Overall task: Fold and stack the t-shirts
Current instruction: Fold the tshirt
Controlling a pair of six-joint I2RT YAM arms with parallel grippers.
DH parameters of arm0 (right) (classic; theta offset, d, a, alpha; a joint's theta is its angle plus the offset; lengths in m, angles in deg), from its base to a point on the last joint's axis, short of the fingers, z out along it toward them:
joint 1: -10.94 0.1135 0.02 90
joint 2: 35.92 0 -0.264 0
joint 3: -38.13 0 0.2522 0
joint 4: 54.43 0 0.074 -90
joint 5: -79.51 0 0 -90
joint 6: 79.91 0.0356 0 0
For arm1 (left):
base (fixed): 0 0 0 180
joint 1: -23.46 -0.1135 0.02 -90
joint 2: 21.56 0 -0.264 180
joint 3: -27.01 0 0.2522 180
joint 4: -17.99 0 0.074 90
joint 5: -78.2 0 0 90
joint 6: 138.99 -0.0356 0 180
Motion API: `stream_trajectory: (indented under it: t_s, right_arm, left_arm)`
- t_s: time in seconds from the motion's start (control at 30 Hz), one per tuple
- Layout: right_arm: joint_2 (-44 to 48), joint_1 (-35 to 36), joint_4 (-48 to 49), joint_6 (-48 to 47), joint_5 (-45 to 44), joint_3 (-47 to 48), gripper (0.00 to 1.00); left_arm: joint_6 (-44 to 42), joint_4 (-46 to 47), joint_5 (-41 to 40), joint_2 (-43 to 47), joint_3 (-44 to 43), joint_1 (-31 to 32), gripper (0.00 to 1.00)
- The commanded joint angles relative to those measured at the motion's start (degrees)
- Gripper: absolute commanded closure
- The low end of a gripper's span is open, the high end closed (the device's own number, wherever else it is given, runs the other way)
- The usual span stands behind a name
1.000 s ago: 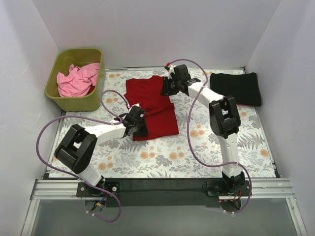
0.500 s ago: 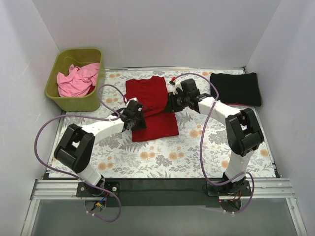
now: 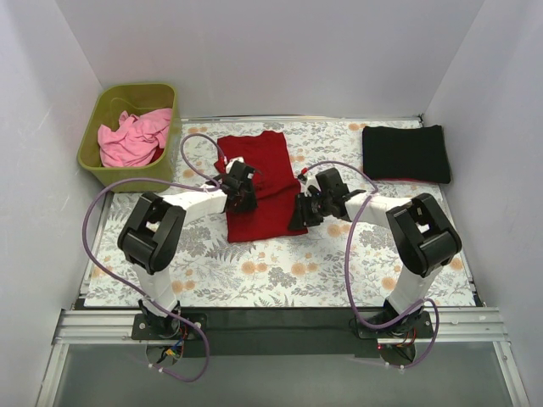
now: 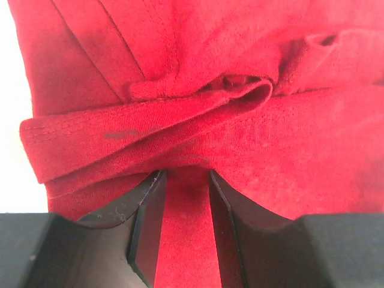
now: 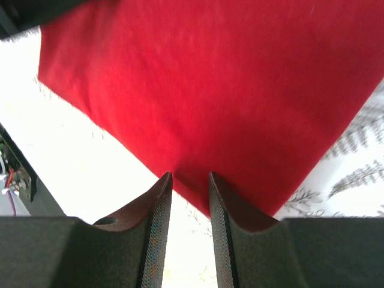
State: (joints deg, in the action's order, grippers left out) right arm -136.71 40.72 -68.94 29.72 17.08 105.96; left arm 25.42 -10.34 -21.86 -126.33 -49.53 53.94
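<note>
The dark red t-shirt [image 3: 259, 174] lies folded into a long strip at the middle of the table, and it fills the left wrist view [image 4: 198, 90] with a bunched fold across it. My left gripper [image 3: 246, 193] [image 4: 186, 174] rests low on the shirt's left side, jaws narrowly open with flat red cloth showing through the gap. At the shirt's near right corner [image 5: 240, 90] my right gripper [image 3: 299, 215] [image 5: 189, 175] stands narrowly open, tips at the hem. The black t-shirt [image 3: 405, 153] lies folded at the far right. A crumpled light pink t-shirt [image 3: 131, 137] sits in the bin.
An olive-green bin [image 3: 106, 174] stands at the far left corner. A floral table cloth [image 3: 280, 263] covers the table. White walls close in the back and both sides. Purple cables loop off both arms.
My right gripper has come down the shirt's right edge from its far corner to its near corner. My left gripper has moved a little way up the shirt's left side. The cloth lies smoother.
</note>
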Motion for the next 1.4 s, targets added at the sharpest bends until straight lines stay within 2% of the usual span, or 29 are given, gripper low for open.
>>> stream_trajectory:
  t_s: [0.0, 0.3, 0.63, 0.97, 1.03, 1.13, 1.2, 1.37]
  right_arm:
    - [3.06, 0.37, 4.88, 1.45, 2.22, -2.2, 0.68]
    - [3.94, 0.45, 5.24, 0.84, 1.87, -6.77, 0.68]
    - [2.97, 0.54, 5.24, 0.05, 3.01, -7.83, 0.68]
    - [8.06, 0.45, 3.04, -0.39, 1.87, -7.31, 0.68]
    - [9.21, 0.46, 2.51, -0.74, 1.26, -6.69, 0.67]
    - [9.83, 0.45, 2.16, -0.57, 2.04, -4.5, 0.67]
    - [9.13, 0.37, 2.16, -0.48, 2.83, -2.14, 0.67]
    - [4.22, 0.45, 2.07, 0.14, 5.65, 3.58, 0.67]
  left_arm:
    - [-2.16, 2.17, -5.49, -1.13, -2.07, -0.42, 0.66]
    - [-3.48, 5.95, -9.97, -4.12, -4.89, -3.14, 0.67]
    - [-9.01, 16.74, -5.85, -6.05, -8.67, -4.73, 0.63]
    - [-10.08, 16.24, -2.33, -15.46, -19.04, -7.8, 0.57]
    - [-9.46, 15.71, -1.98, -13.8, -18.52, -8.42, 0.52]
    - [-8.59, 14.84, -2.59, -6.25, -13.88, -8.51, 0.44]
    - [-7.1, 12.12, -2.95, 0.34, -11.5, -8.42, 0.43]
    - [-2.17, 8.85, -0.13, 12.47, 2.64, -8.51, 0.43]
